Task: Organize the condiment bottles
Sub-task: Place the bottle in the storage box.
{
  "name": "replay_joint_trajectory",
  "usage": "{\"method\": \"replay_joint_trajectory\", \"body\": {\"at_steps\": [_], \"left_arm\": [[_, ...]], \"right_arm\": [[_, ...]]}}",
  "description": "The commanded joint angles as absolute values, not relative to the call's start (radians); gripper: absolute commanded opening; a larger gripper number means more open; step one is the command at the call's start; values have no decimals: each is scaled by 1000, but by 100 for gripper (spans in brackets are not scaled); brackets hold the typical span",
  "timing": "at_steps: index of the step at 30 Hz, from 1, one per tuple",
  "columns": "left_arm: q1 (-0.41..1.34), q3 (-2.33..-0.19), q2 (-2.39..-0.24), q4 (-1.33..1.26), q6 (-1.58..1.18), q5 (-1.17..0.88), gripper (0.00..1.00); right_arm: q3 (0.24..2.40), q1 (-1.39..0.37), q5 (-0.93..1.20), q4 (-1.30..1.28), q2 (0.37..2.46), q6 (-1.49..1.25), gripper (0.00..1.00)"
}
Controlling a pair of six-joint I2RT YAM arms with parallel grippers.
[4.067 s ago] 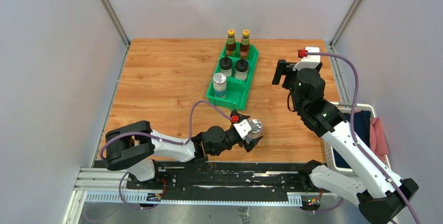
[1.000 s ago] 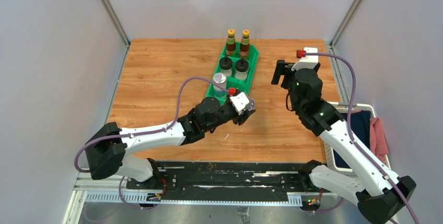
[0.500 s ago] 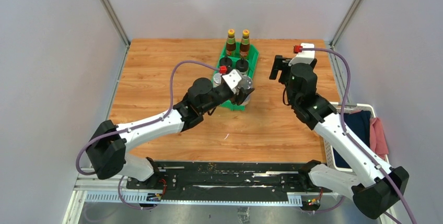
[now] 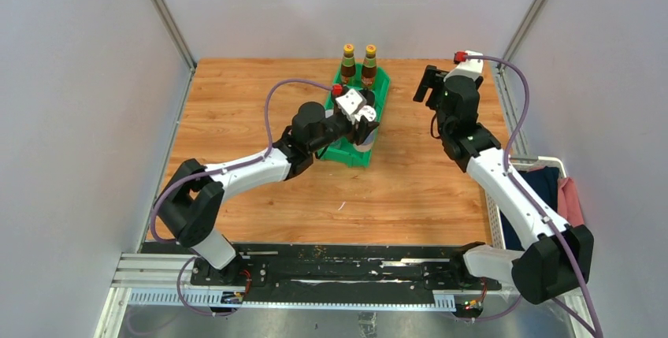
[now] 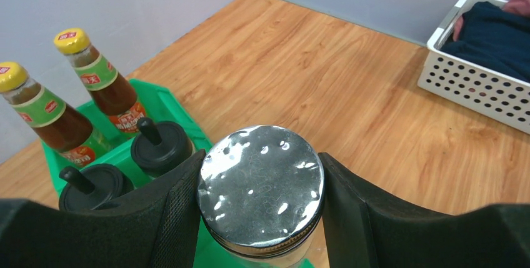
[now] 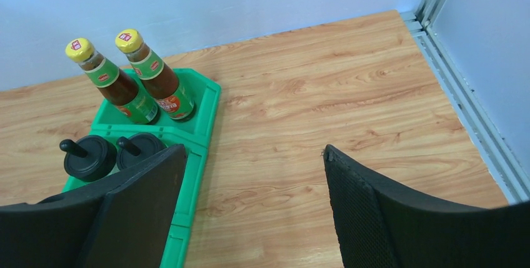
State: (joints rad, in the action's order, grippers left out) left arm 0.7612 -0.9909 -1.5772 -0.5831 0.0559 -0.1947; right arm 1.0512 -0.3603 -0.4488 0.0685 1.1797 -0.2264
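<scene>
My left gripper [image 5: 259, 208] is shut on a silver-lidded jar [image 5: 260, 187], its pads pressed on both sides of the lid. In the top view the left gripper [image 4: 366, 123] holds it over the near end of the green bin [image 4: 380, 103]. I cannot tell whether the jar rests on the bin's floor. Two brown yellow-capped bottles [image 5: 37, 115] [image 5: 100, 84] stand in the bin's far compartment. Two black-capped shakers [image 5: 159, 146] [image 5: 94, 187] fill the middle one. My right gripper [image 6: 255, 150] is open and empty over bare wood, right of the bin [image 6: 203, 127] and of the brown bottles [image 6: 156, 77].
A white perforated basket [image 4: 551, 166] holding dark blue and pink cloths sits off the table's right edge; the left wrist view shows the basket [image 5: 475, 84] too. Grey walls with metal rails enclose the wooden table [image 4: 236, 117] on three sides.
My left gripper carried the jar from in front of the bin to over its near compartment. The right arm swung back toward the far wall, its jaws narrowing slightly.
</scene>
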Motion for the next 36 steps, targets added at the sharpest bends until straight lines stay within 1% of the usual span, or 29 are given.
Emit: {"method": "replay_joint_trajectory", "body": {"at_steps": [1,10,36], "left_arm": [[730,-1044,-1586,-697,51,-240,0],[672,-1062,-1626,-698,57,-288,0],[593,-1117,-1781,-735,44,-399,0]], "right_arm": [[1084,-326,-393,135,1214,-269,84],[1081,-311,-359,173,1269,-291,83],[1098,-286,-326,231,1383,-300,83]]}}
